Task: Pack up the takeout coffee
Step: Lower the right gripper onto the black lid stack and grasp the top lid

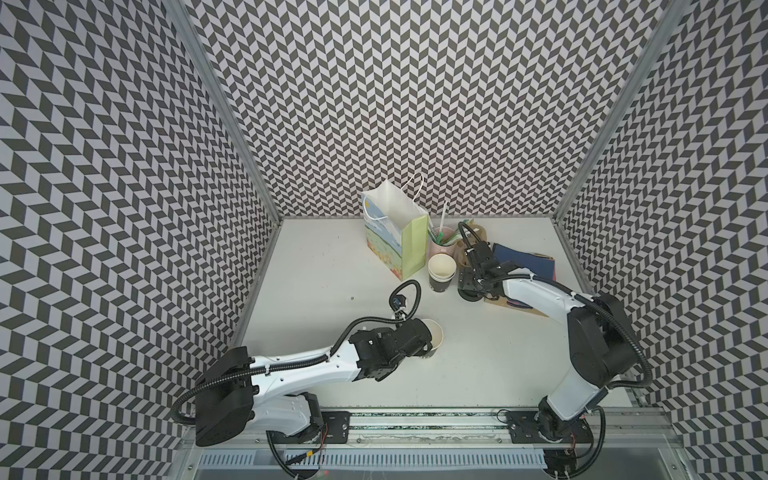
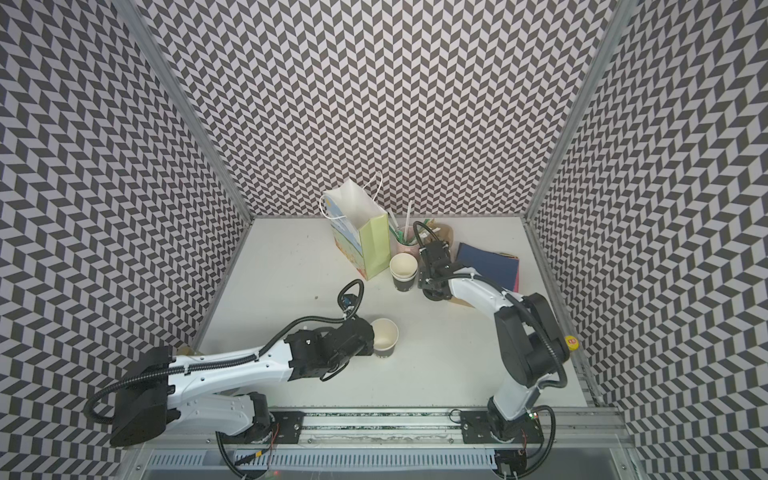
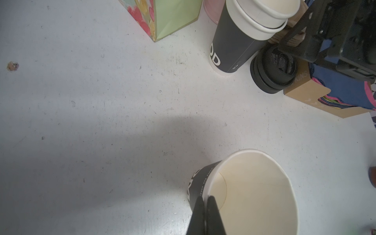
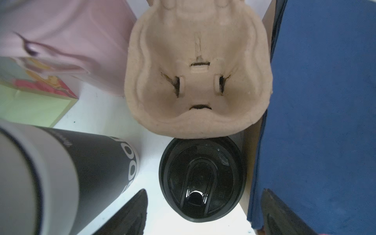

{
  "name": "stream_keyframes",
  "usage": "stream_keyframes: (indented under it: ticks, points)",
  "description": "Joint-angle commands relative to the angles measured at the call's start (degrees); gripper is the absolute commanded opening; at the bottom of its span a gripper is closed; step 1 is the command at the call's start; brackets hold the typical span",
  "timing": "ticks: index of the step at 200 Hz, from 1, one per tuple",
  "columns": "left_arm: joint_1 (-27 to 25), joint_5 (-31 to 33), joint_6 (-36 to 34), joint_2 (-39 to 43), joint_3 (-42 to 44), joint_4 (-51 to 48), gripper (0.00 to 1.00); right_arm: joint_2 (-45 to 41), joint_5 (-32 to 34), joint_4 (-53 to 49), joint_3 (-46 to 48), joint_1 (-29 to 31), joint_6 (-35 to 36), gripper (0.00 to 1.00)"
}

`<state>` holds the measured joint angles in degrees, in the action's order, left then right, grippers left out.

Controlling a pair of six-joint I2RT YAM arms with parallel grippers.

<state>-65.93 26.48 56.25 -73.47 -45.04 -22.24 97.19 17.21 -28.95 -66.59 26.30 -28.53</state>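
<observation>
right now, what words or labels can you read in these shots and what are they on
"OD", the end of a bigger word, on the stack of cups.
"KINS", the end of a word, on the cardboard box.
White letters on the black cup in the left gripper: cut off, unreadable.
Small print on the stack of cups: too small to read.

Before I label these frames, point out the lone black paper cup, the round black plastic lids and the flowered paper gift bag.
Lone black paper cup (image 3: 254,193): left wrist view, cream inner wall.
Black plastic lids (image 4: 201,179): right wrist view, top lid's dome.
Flowered gift bag (image 1: 415,247): a top view, green side.
</observation>
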Motion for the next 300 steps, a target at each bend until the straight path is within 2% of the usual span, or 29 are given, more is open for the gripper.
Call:
stream_keyframes:
  ticks: [1,20,69,99,104,116,123,145,152,270,300]
  points:
    - [-0.3,1.0,0.7,-0.8,0.4,1.9,0.01,-1.6,1.0,0.1,-2.0,1.1,-0.6,0.85]
    - [-0.3,1.2,0.7,-1.0,0.2,1.8,0.04,0.0,0.0,0.0,-2.1,1.2,-0.8,0.85]
    - [-0.3,2.4,0.3,0.8,-0.6,0.9,0.20,3.6,-0.5,0.9,-2.6,1.2,-1.1,0.85]
    - [-0.3,3.3,-0.2,2.2,-1.4,-0.3,0.28,4.9,1.4,0.8,-2.9,1.1,-1.9,0.85]
    - [-0.3,3.5,-0.3,2.5,-1.5,-0.5,0.32,5.1,1.7,0.8,-2.9,1.1,-1.9,0.85]
    - [-0.3,4.0,-0.4,3.4,-1.7,-1.1,0.34,5.5,2.1,0.9,-2.7,1.1,-2.0,0.85]
    - [-0.3,4.4,-0.5,4.0,-1.9,-1.4,0.38,5.8,2.1,0.9,-2.6,1.1,-2.0,0.85]
    - [-0.3,5.5,-1.1,5.4,-2.3,-2.3,0.40,6.1,2.3,1.1,-2.3,0.9,-2.1,0.85]
    - [-0.3,5.9,-1.1,5.7,-2.4,-2.7,0.44,5.9,2.5,1.4,-2.0,0.7,-2.2,0.85]
    - [-0.3,9.5,-1.1,8.0,-2.8,-6.2,0.45,7.9,-0.3,3.5,-0.6,-1.3,-1.1,0.82]
    - [-0.3,10.2,-1.2,8.7,-3.0,-7.1,0.45,8.0,-0.7,3.6,-0.6,-1.3,-0.9,0.77]
